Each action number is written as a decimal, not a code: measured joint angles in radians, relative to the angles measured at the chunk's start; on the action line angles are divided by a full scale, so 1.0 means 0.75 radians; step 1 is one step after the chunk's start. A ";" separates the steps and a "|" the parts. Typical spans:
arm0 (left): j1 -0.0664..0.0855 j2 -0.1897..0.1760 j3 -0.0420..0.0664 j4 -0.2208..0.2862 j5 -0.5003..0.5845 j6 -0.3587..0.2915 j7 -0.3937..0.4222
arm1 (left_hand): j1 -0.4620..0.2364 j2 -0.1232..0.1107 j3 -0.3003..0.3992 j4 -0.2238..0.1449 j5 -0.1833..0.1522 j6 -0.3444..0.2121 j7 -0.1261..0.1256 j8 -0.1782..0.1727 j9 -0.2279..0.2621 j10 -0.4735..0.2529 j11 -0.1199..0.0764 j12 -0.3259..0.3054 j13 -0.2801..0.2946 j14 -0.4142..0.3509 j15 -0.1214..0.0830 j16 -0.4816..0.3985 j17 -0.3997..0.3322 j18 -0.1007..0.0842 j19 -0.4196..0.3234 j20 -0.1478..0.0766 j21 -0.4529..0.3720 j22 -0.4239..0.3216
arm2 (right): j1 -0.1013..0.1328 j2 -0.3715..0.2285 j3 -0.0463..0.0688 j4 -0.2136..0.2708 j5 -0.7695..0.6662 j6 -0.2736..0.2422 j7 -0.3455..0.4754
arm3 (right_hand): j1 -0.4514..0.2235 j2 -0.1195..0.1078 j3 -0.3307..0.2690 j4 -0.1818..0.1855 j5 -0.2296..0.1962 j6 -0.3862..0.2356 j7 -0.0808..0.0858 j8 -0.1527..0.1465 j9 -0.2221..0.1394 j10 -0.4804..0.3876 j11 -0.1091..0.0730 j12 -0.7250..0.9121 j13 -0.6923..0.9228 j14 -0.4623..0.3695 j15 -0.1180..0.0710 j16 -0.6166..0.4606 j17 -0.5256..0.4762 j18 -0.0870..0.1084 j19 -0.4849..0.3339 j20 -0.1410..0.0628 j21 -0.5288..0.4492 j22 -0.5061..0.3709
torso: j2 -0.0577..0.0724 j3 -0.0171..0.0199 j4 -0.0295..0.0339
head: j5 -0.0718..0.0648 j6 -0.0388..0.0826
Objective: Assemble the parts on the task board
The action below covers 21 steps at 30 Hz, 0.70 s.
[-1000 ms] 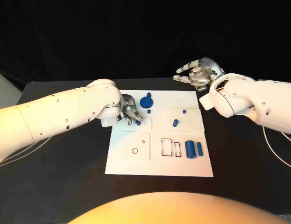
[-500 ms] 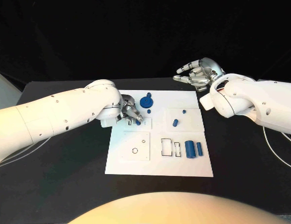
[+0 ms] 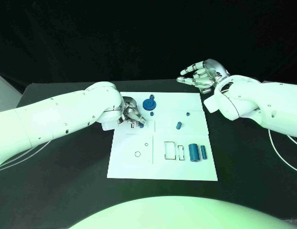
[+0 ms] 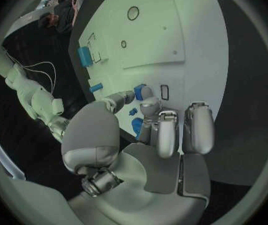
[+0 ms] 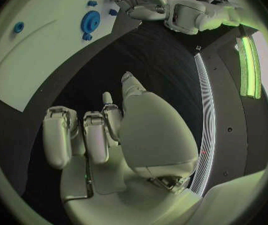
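Note:
The white task board (image 3: 163, 167) lies mid-table. My left hand (image 3: 130, 114) rests over its upper left part, and thumb and a finger pinch a small blue peg (image 4: 139, 89), which sits at the fingertips (image 3: 140, 125) just above the board. A blue gear-like disc (image 3: 149, 103) and a tiny blue piece (image 3: 152, 114) lie just beyond that hand. Another peg (image 3: 179, 125) lies mid-board, and two blue blocks (image 3: 198, 152) sit at the right beside empty slots (image 3: 170, 150). My right hand (image 3: 202, 74) hovers past the board's far right corner, fingers apart, holding nothing.
The board (image 4: 171, 30) has a round hole (image 4: 133, 13) and a small slot (image 4: 164, 92) near my left fingers. The black table (image 3: 66, 162) extends on both sides of the board. From the right wrist, the gear (image 5: 90, 21) and my left hand (image 5: 143, 5) lie ahead.

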 measured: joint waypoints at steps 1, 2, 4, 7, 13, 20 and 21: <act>0.000 -0.001 0.000 0.001 0.000 -0.001 0.000 | 0.000 0.000 -0.016 0.009 -0.006 0.000 0.000 -0.006 0.001 0.000 0.000 0.000 0.001 0.000 0.000 0.000 0.000 0.000 0.000 0.000 0.000 0.000 | 0.000 0.000 0.000 0.000 0.000 0.000 0.000 | 0.000 0.000 0.000 0.000 0.000 0.000 0.000 0.000 0.000 0.000 0.000 -0.005 0.000 0.000 0.000 -0.005 0.000 0.000 0.000 0.000 0.000 0.000 | 0.000 0.0000 0.0000 | 0.000 0.000; 0.000 -0.002 0.000 0.004 0.000 -0.003 0.000 | 0.000 0.000 -0.029 0.022 -0.013 0.000 0.000 -0.007 0.001 0.000 0.000 0.004 0.003 0.000 0.000 0.000 0.000 0.000 0.000 0.000 0.000 0.000 | 0.000 0.000 0.000 -0.001 0.000 0.000 0.000 | 0.000 0.000 0.000 0.000 0.000 0.000 0.000 0.000 0.000 0.000 0.000 -0.006 0.000 0.000 0.000 -0.005 0.000 0.000 0.000 0.000 0.000 0.000 | 0.000 0.0001 0.0000 | 0.001 0.000; 0.000 -0.005 0.000 0.008 0.000 -0.006 0.000 | 0.000 0.000 -0.061 0.049 -0.047 0.000 0.000 -0.013 0.002 0.000 0.000 0.006 0.007 0.000 0.000 0.000 0.000 0.000 0.000 0.000 0.000 0.000 | 0.000 0.001 0.000 -0.002 0.000 0.000 0.000 | 0.000 0.000 0.000 0.000 0.000 0.000 0.000 0.000 0.000 0.000 0.000 -0.006 0.000 0.000 0.000 -0.005 0.001 0.000 0.000 0.000 0.000 0.000 | 0.000 0.0005 -0.0001 | 0.001 0.000; -0.001 -0.013 0.004 0.019 0.000 -0.010 0.000 | 0.012 0.003 -0.112 0.098 -0.162 0.005 0.005 -0.018 0.006 0.000 0.000 0.012 0.013 0.000 0.000 0.000 0.000 0.000 0.000 0.000 0.000 0.000 | -0.001 0.001 0.000 -0.003 0.000 0.000 0.000 | 0.000 0.000 0.000 0.000 0.000 0.000 0.000 0.000 0.000 -0.005 0.005 -0.006 0.000 0.000 0.000 -0.005 0.001 0.000 0.000 0.000 0.000 0.000 | -0.001 0.0006 -0.0005 | -0.002 0.000; 0.000 -0.043 0.027 0.053 -0.001 -0.016 -0.001 | 0.026 0.000 -0.148 0.134 -0.212 0.010 0.000 -0.018 0.010 0.005 -0.005 0.017 0.021 0.000 0.000 0.000 0.000 0.000 0.000 0.000 0.000 0.000 | -0.002 0.001 0.000 -0.006 0.001 0.000 0.001 | 0.000 0.000 0.000 0.000 0.000 0.000 0.000 0.000 0.000 -0.005 0.005 -0.006 0.000 0.000 0.000 -0.005 0.001 0.000 0.000 0.000 -0.008 0.000 | -0.002 0.0006 0.0000 | -0.002 0.000; 0.008 -0.083 0.072 0.099 -0.006 -0.015 -0.008 | 0.072 0.002 -0.160 0.140 -0.212 0.010 0.000 -0.023 0.014 0.005 -0.005 0.017 0.012 0.000 0.000 0.000 0.000 0.000 0.000 0.000 0.000 0.000 | -0.003 0.000 0.000 -0.011 0.001 0.000 0.001 | -0.005 -0.005 0.000 0.000 0.000 0.000 0.000 0.000 0.000 -0.005 0.005 -0.006 0.000 0.000 0.000 -0.005 0.001 0.000 0.000 0.000 -0.008 0.000 | -0.002 0.0005 0.0013 | -0.003 0.000; 0.011 -0.089 0.079 0.105 -0.007 -0.015 -0.009 | 0.075 0.002 -0.161 0.140 -0.212 0.010 0.000 -0.029 0.014 0.004 -0.004 0.012 0.005 0.000 0.000 0.000 0.000 0.000 0.000 0.000 -0.006 -0.001 | -0.003 0.000 0.000 -0.012 0.001 0.000 0.001 | -0.005 -0.005 0.000 0.000 0.000 0.000 0.000 0.000 0.000 -0.005 0.005 -0.006 0.000 0.000 0.000 -0.005 0.001 0.000 0.000 0.000 -0.008 0.000 | -0.002 0.0005 0.0010 | -0.003 0.000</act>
